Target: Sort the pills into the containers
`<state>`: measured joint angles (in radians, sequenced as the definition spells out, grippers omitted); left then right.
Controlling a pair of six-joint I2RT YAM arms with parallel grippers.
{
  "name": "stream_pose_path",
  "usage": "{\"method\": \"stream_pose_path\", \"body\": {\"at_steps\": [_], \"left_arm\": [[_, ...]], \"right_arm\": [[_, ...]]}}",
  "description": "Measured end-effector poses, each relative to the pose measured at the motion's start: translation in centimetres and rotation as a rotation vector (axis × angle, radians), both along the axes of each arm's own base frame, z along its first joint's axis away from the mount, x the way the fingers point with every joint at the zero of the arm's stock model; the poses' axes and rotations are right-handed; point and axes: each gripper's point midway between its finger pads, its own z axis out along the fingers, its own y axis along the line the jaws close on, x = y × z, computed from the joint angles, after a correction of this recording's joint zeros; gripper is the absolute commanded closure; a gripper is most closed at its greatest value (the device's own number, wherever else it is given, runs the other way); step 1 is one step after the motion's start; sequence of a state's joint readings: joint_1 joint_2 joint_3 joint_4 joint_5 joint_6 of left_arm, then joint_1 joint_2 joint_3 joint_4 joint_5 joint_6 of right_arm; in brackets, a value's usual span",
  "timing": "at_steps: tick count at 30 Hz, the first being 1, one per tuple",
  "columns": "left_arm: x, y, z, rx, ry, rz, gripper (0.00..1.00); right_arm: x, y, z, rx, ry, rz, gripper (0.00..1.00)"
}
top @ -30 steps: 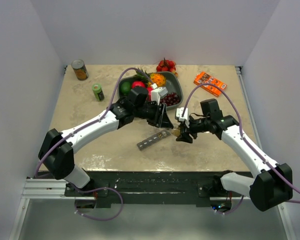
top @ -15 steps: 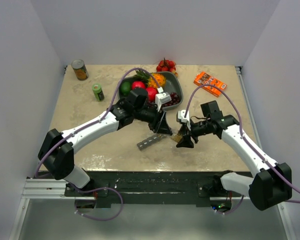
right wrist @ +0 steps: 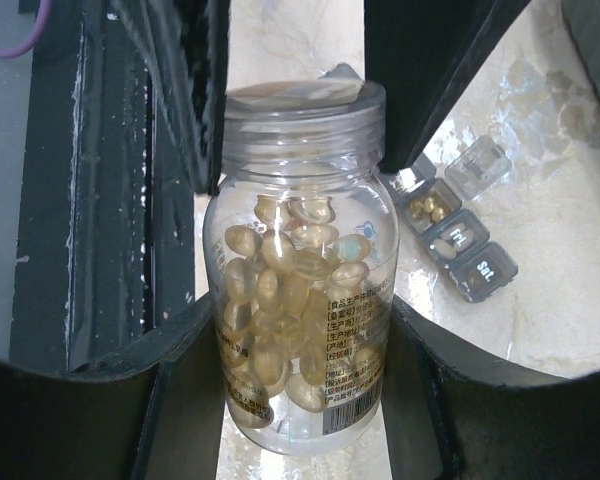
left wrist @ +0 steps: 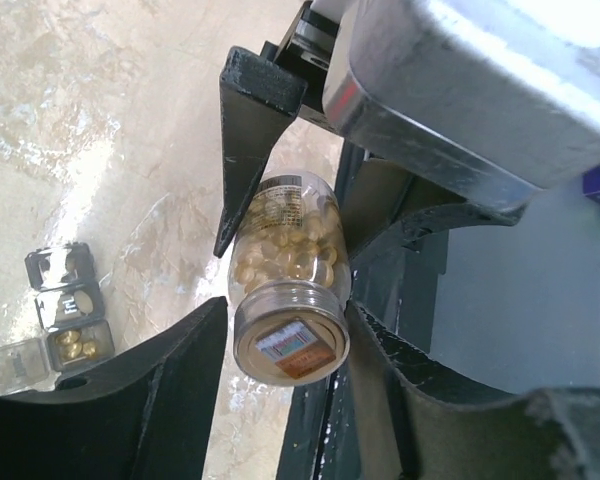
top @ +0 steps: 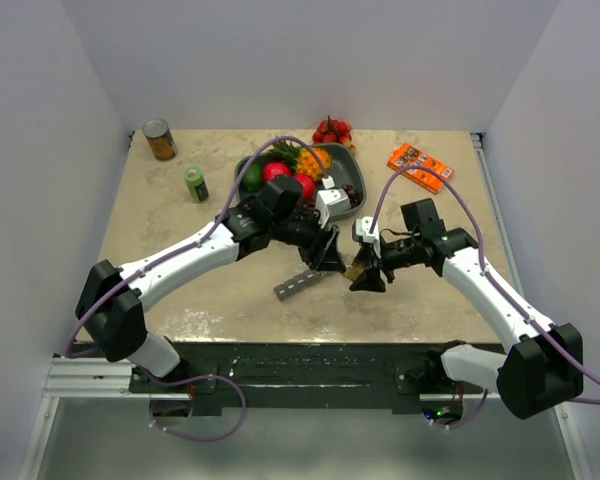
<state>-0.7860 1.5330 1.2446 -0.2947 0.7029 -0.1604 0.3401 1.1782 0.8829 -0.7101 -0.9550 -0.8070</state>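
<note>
Nearest us, we saw one strip of containers (top: 302,283) on the desk (top: 150,200), with one compartment open and pills (right wrist: 427,210) inside. Just beyond it, the right pincer (right wrist: 298,320) clamped one bottle (right wrist: 300,250). The left pincer (left wrist: 285,320) straddled its cap (left wrist: 288,345); we couldn't tell if it gripped. Farther off were one fruit tray (top: 352,155), one green can (top: 196,183), one brown can (top: 160,140) and one orange packet (top: 418,166).

Golden pills (right wrist: 290,300) in clear bottle (right wrist: 300,130); grey containers (right wrist: 460,235) flat, seemingly partly open.
</note>
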Motion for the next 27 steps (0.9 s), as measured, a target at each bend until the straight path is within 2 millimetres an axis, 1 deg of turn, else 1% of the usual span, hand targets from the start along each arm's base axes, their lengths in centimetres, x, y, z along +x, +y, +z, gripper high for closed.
{"method": "stream_pose_path", "body": {"at_steps": [2,4,6,7,9,10,14,15,16,17,20,27], "left_arm": [[-0.1,-0.1,-0.2,0.023,-0.008,0.014,0.41],[-0.3,-0.2,-0.5,0.044,-0.018,0.024,0.35],[-0.4,-0.3,-0.7,0.062,-0.027,0.034,0.34],[-0.4,-0.3,-0.9,0.072,-0.028,0.041,0.30],[-0.3,-0.1,-1.0,0.085,-0.034,0.056,0.26],[-0.2,0.0,-1.0,0.089,-0.038,0.063,0.22],[0.2,0.5,0.0,0.084,-0.073,0.100,0.11],[0.3,0.6,0.6,0.076,-0.087,0.111,0.08],[0.4,0.8,1.1,0.067,-0.099,0.119,0.02],[0.4,0.9,1.6,0.057,-0.111,0.124,0.01],[0.3,1.3,2.9,0.033,-0.139,0.138,0.01],[-0.5,2.4,5.1,-0.020,-0.183,0.148,0.01]], "right_arm": [[0.1,0.2,0.2,0.011,-0.008,0.005,1.00],[0.2,0.3,0.4,0.018,-0.018,0.010,1.00],[0.2,0.5,0.7,0.032,-0.024,0.017,1.00],[0.2,0.6,0.8,0.039,-0.027,0.021,1.00],[0.3,0.7,0.9,0.044,-0.033,0.024,1.00],[0.3,0.7,1.0,0.047,-0.035,0.025,1.00],[0.4,1.0,1.6,0.069,-0.045,0.037,1.00],[0.4,1.0,1.7,0.072,-0.047,0.039,1.00],[0.4,1.1,1.8,0.075,-0.047,0.041,1.00],[0.4,1.1,1.8,0.076,-0.047,0.041,1.00],[0.3,1.1,1.8,0.078,-0.046,0.043,1.00],[0.2,1.2,1.9,0.086,-0.045,0.049,1.00]]}}
